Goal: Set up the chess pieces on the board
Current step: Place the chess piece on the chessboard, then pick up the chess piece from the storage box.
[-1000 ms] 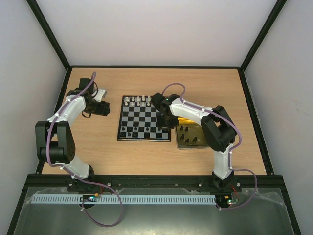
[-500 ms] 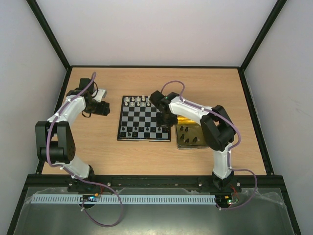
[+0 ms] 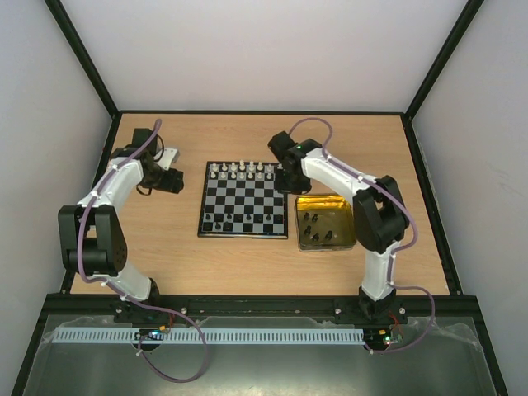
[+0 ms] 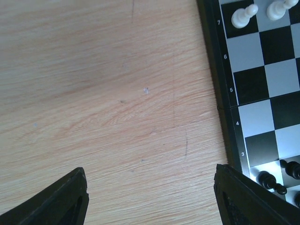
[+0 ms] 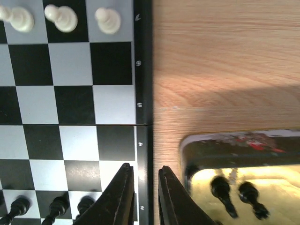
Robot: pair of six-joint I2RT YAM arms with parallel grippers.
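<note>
The board [image 3: 243, 198] lies mid-table. White chess pieces [image 3: 241, 170] line its far rows and black ones [image 3: 239, 219] stand along its near edge. My right gripper [image 3: 288, 183] hangs over the board's right rim near the far corner. In the right wrist view its jaws [image 5: 144, 166] are only a little apart, with nothing between them but the rim. White pawns [image 5: 108, 21] and black pieces [image 5: 58, 204] show there on the board [image 5: 75, 103]. My left gripper [image 3: 180, 181] is over bare wood left of the board, open and empty [image 4: 150, 168].
A yellow-lined metal tin [image 3: 346, 221] sits against the board's right side and holds several black pieces [image 5: 222, 190]. A small white bracket is fixed to the left arm's wrist. Black frame rails bound the table.
My right gripper has swung from over the board's near right part, beside the tin, back toward the far right corner. The left arm has stayed still.
</note>
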